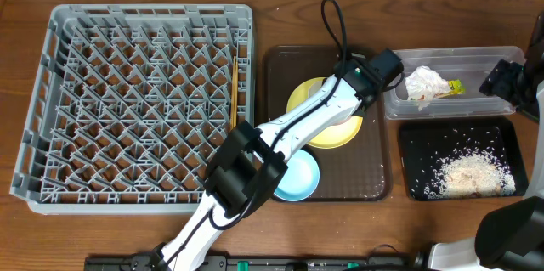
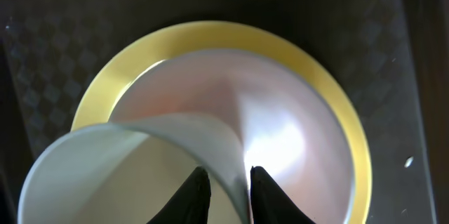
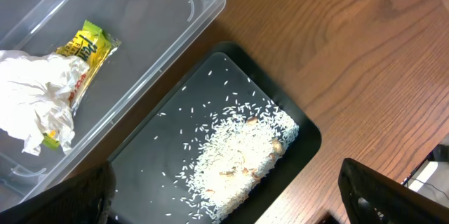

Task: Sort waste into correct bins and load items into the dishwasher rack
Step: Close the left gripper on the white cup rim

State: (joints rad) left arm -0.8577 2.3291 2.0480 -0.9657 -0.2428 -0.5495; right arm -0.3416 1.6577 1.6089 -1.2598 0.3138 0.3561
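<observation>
Left gripper (image 2: 228,176) part open around thin, smooth rim of small white cup (image 2: 105,175), six o'clock of glossy round yellow plate (image 2: 210,33).

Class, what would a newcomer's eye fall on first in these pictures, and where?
The big grey dishwasher rack fills the left, nearly bare but for chopsticks at its right edge. The left arm reaches across the brown tray, its pincer part open around the rim of a white cup over the yellow plate. On the right, white rice lies scattered in the black tray.

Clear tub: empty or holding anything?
Holding waste: a crumpled white napkin and a yellow-green snack packet lie inside the clear tub.
</observation>
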